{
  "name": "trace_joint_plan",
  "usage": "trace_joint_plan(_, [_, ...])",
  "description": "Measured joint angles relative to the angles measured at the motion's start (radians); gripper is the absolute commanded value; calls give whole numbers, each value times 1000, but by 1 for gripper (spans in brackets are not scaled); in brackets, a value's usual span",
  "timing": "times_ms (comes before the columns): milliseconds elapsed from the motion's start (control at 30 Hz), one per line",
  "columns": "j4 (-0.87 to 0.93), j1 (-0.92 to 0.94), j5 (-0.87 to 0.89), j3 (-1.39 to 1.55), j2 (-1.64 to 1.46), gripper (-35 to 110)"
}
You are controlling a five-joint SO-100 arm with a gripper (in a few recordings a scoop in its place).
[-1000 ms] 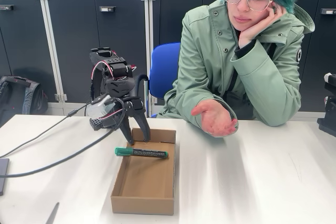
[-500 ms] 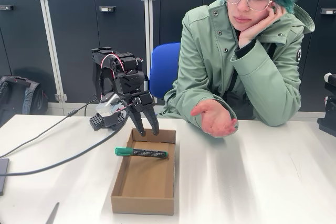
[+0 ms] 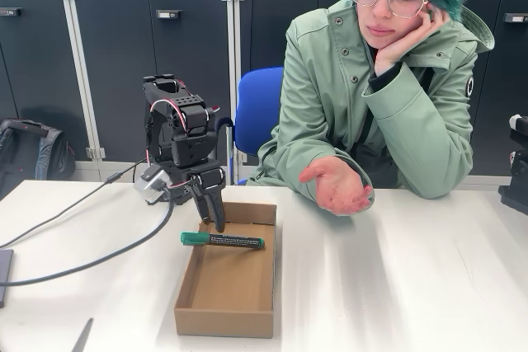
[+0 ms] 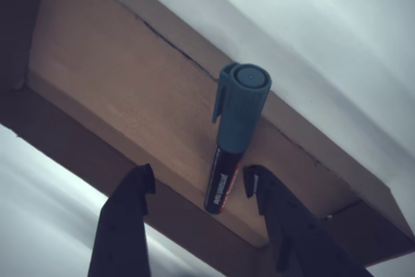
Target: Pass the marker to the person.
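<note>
The marker (image 3: 224,241), black with a green cap at its left end, lies across the left side rim of an open cardboard box (image 3: 224,326). My gripper (image 3: 214,222) points down just behind the marker's capped half. In the wrist view the marker (image 4: 237,115) runs away from the camera, cap far, and its black barrel end sits between my spread fingers (image 4: 133,199). My gripper (image 4: 198,185) is open and touches nothing. The person (image 3: 379,96) sits behind the table on the right, one open palm (image 3: 340,189) held up over the table edge.
A grey cable (image 3: 91,261) runs from the arm's base across the table to the left. Behind the arm stands a blue chair (image 3: 257,109). A black device (image 3: 516,171) sits at the right table edge. The white tabletop (image 3: 396,278) spreads right of the box.
My gripper has swung down and left from above the box's back wall to just over the marker, and the wrist has turned. The marker and the person's hand stay put.
</note>
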State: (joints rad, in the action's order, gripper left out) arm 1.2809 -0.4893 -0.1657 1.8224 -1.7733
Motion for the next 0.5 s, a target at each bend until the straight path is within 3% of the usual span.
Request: trace_joint_plan(500, [-26, 69, 86, -6, 52, 31])
